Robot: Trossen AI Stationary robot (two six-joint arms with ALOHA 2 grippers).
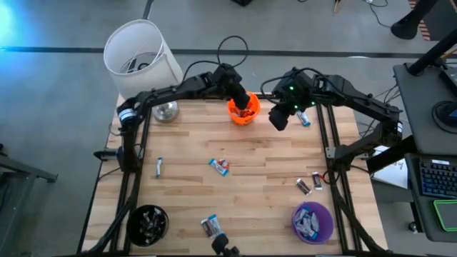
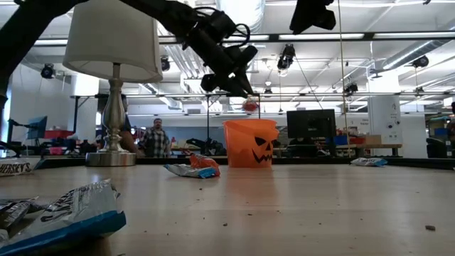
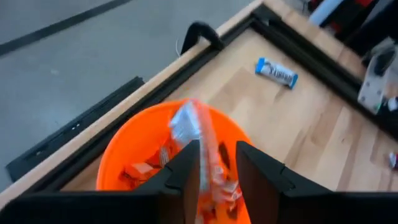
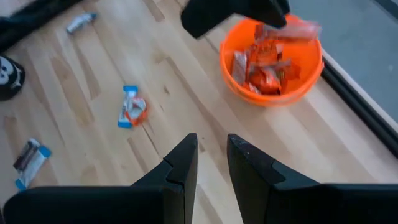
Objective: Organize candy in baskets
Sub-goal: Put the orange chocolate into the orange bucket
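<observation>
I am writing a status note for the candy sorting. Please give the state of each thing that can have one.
left tool: open above the orange bucket, a red candy in its gap.
right tool: open, empty, beside the orange bucket.
orange bucket: upright, partly filled with red candies.
purple bucket: upright, holds candies.
black bucket: upright, holds candies.
lamp: upright.

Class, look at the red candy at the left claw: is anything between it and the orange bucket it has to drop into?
Nothing visible. The left claw hangs directly over the orange bucket, with the red candy between its fingers above the open mouth. Only other candies lie inside. The right claw waits beside it, off to the side.
</observation>
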